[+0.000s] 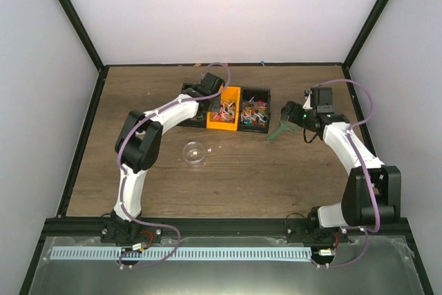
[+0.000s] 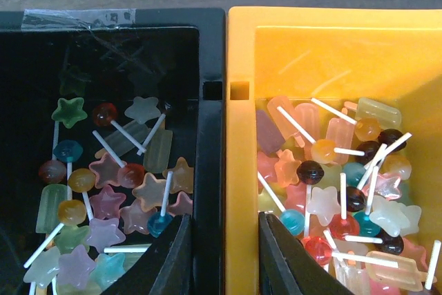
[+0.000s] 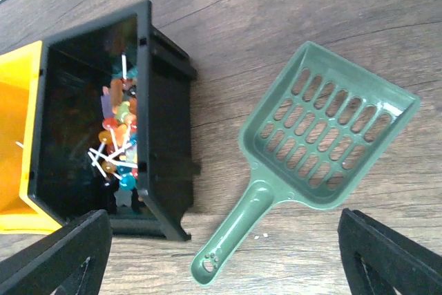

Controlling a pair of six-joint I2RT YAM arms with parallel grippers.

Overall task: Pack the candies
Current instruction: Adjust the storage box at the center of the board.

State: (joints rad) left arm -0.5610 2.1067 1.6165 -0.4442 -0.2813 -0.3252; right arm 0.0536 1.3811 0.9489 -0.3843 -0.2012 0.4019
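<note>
The candies are small mixed-colour sweets, many on white sticks. In the left wrist view they fill a black bin (image 2: 210,53) as one heap of candies (image 2: 110,191) and a yellow bin (image 2: 242,46) as another (image 2: 338,177). My left gripper (image 2: 224,220) straddles the two adjoining walls, one finger inside each bin and pressed against them. A further black bin (image 3: 162,101) holds more candies (image 3: 117,143). The green scoop (image 3: 324,136) lies on the table beside it. My right gripper (image 3: 222,220) hovers open over the scoop's head, fingers far apart.
From above, the three bins (image 1: 224,126) stand in a row at mid table, with the scoop (image 1: 278,131) to their right. A small clear round jar (image 1: 195,152) stands in front of the bins, nearer the left arm. Dark frame posts edge the table.
</note>
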